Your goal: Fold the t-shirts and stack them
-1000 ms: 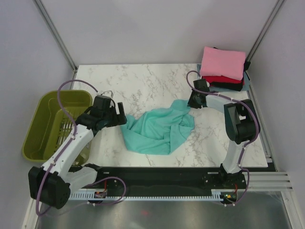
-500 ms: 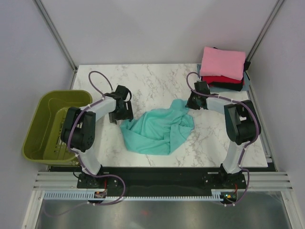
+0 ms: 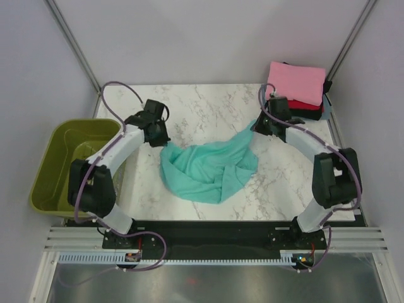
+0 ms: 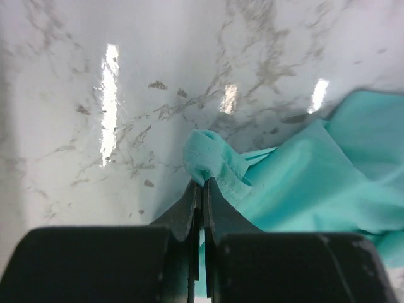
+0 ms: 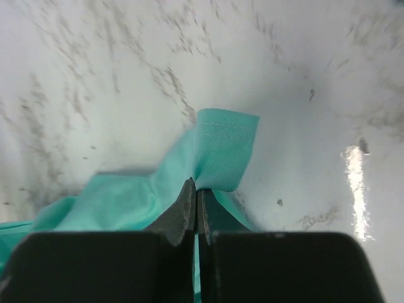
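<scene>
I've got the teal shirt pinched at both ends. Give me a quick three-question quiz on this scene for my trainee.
1. True or false: the left gripper and the right gripper are each shut on an edge of the teal t-shirt.
2. Which colour tops the folded stack at the far right corner of the table? A pink, B black, C teal.
3. Fill in: the olive-green basket stands at the table's ___ edge.
Key: 1 true; 2 A; 3 left.

- Top view: high at the near edge, looking down on the whole worktop (image 3: pixel 208 107).
- Wrist views: close, low over the marble — all three share the teal t-shirt (image 3: pixel 208 167).
</scene>
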